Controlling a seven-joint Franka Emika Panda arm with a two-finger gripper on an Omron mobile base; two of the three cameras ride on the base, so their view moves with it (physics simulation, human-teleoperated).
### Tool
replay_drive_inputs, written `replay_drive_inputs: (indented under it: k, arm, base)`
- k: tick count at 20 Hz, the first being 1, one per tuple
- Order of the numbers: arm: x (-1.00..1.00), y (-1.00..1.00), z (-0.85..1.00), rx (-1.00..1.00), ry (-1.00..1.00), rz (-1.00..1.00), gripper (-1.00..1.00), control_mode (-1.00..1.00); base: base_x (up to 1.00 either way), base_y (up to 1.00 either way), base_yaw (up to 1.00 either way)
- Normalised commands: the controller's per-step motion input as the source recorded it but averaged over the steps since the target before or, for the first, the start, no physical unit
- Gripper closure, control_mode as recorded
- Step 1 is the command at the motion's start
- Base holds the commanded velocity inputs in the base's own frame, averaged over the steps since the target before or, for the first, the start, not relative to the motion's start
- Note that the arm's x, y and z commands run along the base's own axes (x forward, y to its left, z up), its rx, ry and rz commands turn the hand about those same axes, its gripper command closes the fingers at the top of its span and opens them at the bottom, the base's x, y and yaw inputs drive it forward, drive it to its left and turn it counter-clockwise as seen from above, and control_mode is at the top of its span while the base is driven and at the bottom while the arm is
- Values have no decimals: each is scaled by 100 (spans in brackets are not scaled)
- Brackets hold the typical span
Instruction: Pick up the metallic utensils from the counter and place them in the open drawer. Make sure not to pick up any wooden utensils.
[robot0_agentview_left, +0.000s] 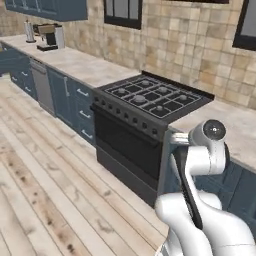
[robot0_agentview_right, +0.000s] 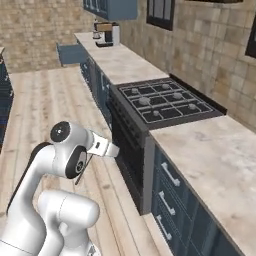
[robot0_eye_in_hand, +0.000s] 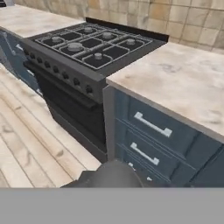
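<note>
Kitchen: stove (robot0_agentview_left: 150, 97) mid-frame, worktop (robot0_eye_in_hand: 183, 83) at right.
Drawer (robot0_agentview_right: 71, 53): open, upper left.
Progress: no knife in sight; nothing visibly started.
Jaws: cannot tell.

Marbled beige worktop (robot0_agentview_right: 220, 160) runs along the tiled wall over dark blue cabinets with silver handles (robot0_eye_in_hand: 152, 124). A black gas stove (robot0_agentview_left: 150, 96) with six burners sits flush in the run, splitting the stone into two stretches; its oven front drops to the floor. On the far stretch (robot0_agentview_left: 75, 62), near the end, a coffee machine (robot0_agentview_left: 50, 36) stands directly on the stone. Beyond it, a slate-blue drawer (robot0_agentview_right: 71, 54) juts out from the cabinetry. Pale wooden plank floor (robot0_agentview_left: 45, 200) lies in front of the cabinets.
</note>
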Motion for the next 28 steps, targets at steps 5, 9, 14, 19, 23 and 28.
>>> replay_drive_inputs:
  k: [5, 9, 14, 19, 23, 28]
  arm:
    - [0, 0, 0, 0, 0, 0, 100, 100]
    - [0, 0, 0, 0, 0, 0, 100, 100]
    - [0, 0, 0, 0, 0, 0, 100, 100]
    - [0, 0, 0, 0, 0, 0, 100, 100]
    - [0, 0, 0, 0, 0, 0, 100, 100]
    - [0, 0, 0, 0, 0, 0, 100, 100]
  base:
    - [100, 0, 56]
    - [100, 0, 46]
    - [100, 1, 34]
    - [100, 1, 28]
    - [100, 0, 29]
    - [100, -4, 22]
